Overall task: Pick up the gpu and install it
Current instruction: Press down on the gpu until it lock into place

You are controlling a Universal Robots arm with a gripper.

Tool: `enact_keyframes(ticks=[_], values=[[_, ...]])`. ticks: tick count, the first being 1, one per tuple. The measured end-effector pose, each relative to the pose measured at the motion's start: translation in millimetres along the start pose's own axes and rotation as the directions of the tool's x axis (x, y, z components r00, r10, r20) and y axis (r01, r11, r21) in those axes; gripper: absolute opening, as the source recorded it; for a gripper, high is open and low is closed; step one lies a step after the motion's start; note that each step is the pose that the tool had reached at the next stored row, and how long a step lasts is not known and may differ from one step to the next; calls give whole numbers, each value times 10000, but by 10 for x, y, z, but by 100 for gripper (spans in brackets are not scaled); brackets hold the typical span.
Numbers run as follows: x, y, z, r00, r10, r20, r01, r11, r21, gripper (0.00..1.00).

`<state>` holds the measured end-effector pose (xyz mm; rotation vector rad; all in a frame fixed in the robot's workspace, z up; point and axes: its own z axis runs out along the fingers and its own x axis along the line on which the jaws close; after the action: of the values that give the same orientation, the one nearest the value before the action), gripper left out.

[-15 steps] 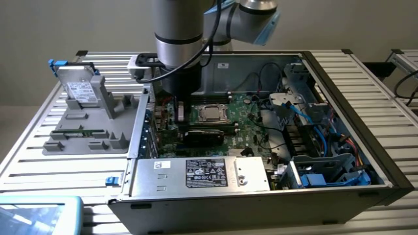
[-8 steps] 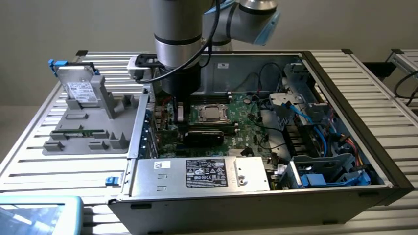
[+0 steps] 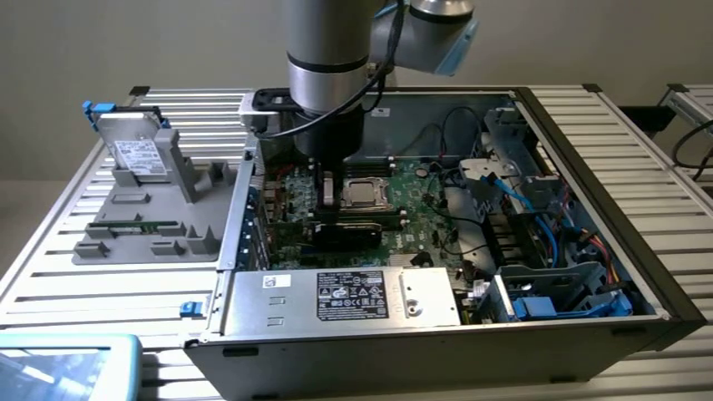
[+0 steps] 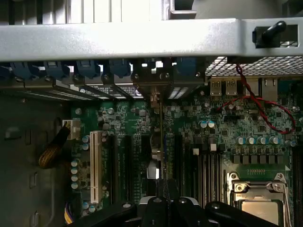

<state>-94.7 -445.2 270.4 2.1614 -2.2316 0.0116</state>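
One card, the gpu [image 4: 161, 137], stands on edge over a motherboard [image 4: 222, 142] slot inside the open computer case [image 3: 624, 251], fingers [image 4: 156, 208] clenched on its top edge. It looks light, stiff and fragile; the board's edges seem the safest hold, away from components.

Silver-grey arm [image 3: 326, 50], black band, light-blue joint cap [image 3: 457, 46], black cables alongside; black gripper [image 4: 165, 208].
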Motion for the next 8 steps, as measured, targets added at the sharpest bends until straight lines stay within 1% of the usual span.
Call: enact_keyframes(ticks=[2, 5, 6, 8], values=[[9, -48, -25, 10000, 0, 0, 0, 10000, -18, 12], [29, -151, -72, 10000, -1, -2, 1, 10000, -55, 12], [35, -172, -72, 10000, -1, 0, 1, 10000, -63, 12], [42, -182, -67, 10000, -2, 0, 2, 10000, -64, 12]])
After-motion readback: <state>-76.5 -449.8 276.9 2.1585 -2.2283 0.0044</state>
